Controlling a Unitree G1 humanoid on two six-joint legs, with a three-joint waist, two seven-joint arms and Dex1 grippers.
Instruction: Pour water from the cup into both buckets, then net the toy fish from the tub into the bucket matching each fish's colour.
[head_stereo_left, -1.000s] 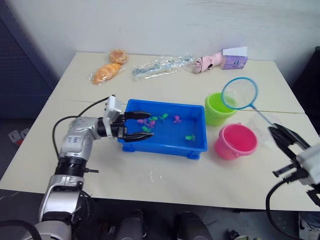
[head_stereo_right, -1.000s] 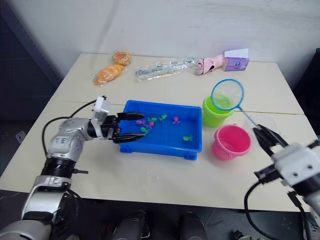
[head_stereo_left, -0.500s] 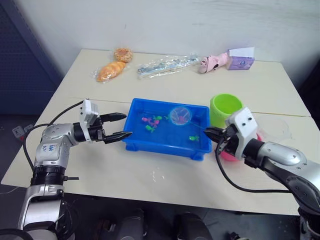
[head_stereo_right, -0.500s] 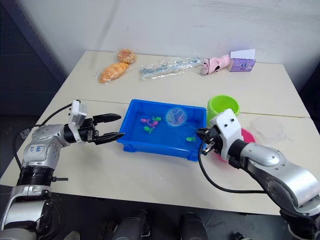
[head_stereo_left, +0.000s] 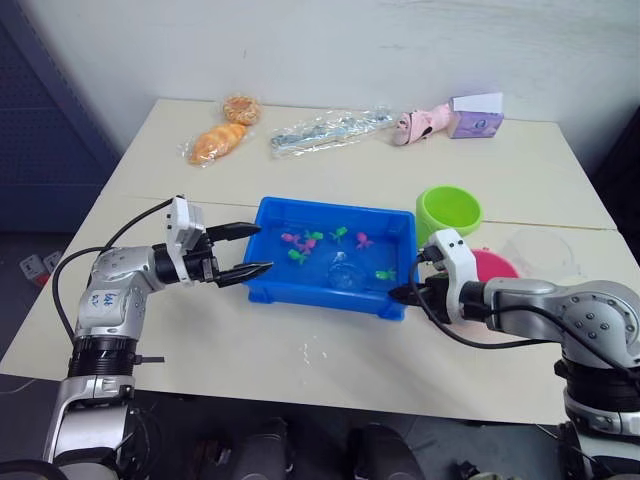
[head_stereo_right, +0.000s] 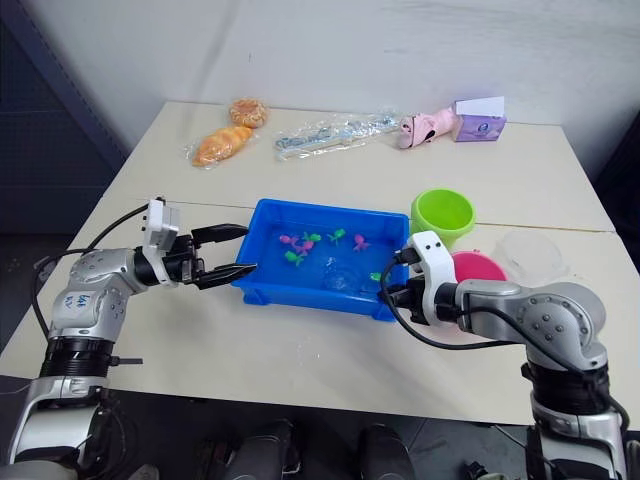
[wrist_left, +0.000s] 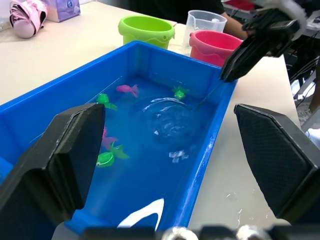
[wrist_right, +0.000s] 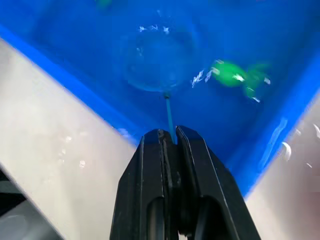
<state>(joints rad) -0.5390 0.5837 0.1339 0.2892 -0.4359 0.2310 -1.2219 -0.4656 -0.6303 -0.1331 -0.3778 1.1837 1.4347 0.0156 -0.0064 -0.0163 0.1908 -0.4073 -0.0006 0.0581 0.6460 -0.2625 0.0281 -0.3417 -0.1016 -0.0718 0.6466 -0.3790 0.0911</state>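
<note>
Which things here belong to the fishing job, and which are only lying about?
Job: tub, net in the right pincer, toy fish, green bucket, pink bucket, cup.
Lying about: bread, plastic bag, pink toy, purple box.

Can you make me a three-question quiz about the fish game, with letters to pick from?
1. Where is the net's hoop?
A. over the green bucket
B. down in the water of the blue tub
C. on the table by the bread

2. What colour is the bucket farther from the robot?
A. lime green
B. orange
C. white

3. What is the left gripper doing?
A. gripping a bucket
B. holding the cup
C. open, holding nothing

Answers: 1 B, the hoop lies under the water in the tub. 2 A, it sits behind the pink bucket. 3 C, its fingers are spread beside the tub.
</note>
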